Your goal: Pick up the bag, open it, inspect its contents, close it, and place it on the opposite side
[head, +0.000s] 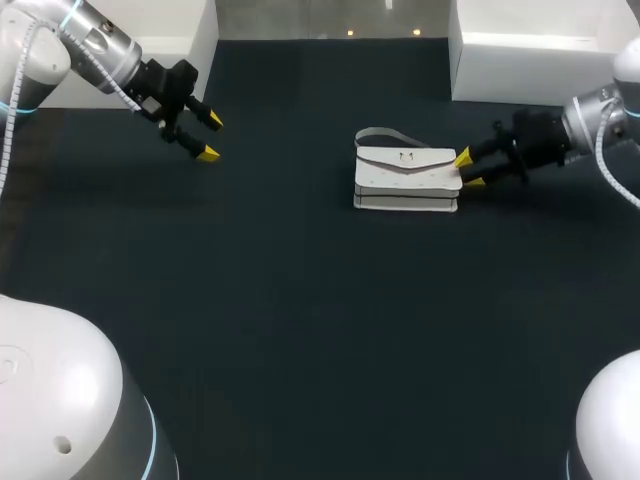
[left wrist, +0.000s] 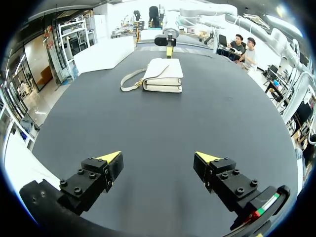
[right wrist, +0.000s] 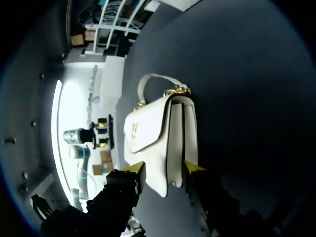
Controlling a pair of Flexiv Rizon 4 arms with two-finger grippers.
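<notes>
At about two o'clock on the dark table [head: 300, 330], the white leather flap handbag [head: 407, 178] lay flat, its three-o'clock end between the still parted fingers of the right end effector [head: 467, 170], apparently for lifting, while the left end effector [head: 210, 137] hung wide and empty at ten o'clock.

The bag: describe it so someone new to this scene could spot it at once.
On the dark table, look right of centre, where the right hand sits. The bag lies right at that hand: small, white, flapped, with a looping strap, unlike the black, yellow-tipped hand.
</notes>
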